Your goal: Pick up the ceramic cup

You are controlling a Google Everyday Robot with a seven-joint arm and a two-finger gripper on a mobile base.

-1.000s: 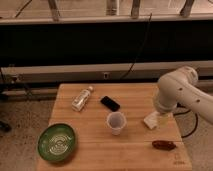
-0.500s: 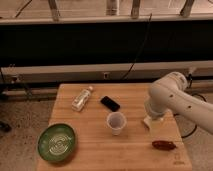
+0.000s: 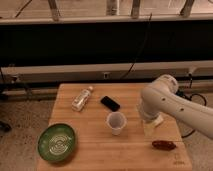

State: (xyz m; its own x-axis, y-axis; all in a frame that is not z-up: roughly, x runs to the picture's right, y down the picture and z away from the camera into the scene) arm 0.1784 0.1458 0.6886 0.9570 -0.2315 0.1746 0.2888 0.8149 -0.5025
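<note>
The ceramic cup (image 3: 116, 122) is small and whitish. It stands upright near the middle of the wooden table (image 3: 95, 159). My white arm comes in from the right and bends down over the table's right side. The gripper (image 3: 148, 125) is at its lower end, well above the table, a short way right of the cup and apart from it. Most of the gripper is hidden by the arm's body.
A clear plastic bottle (image 3: 81, 98) lies at the back left, with a black phone (image 3: 110, 103) just behind the cup. A green round bowl (image 3: 56, 142) sits at the front left. A dark red object (image 3: 164, 145) lies at the front right, with a pale object (image 3: 156, 123) under the arm.
The arm has swung left and lower, bringing the gripper closer to the cup. The cup and the other things have not moved.
</note>
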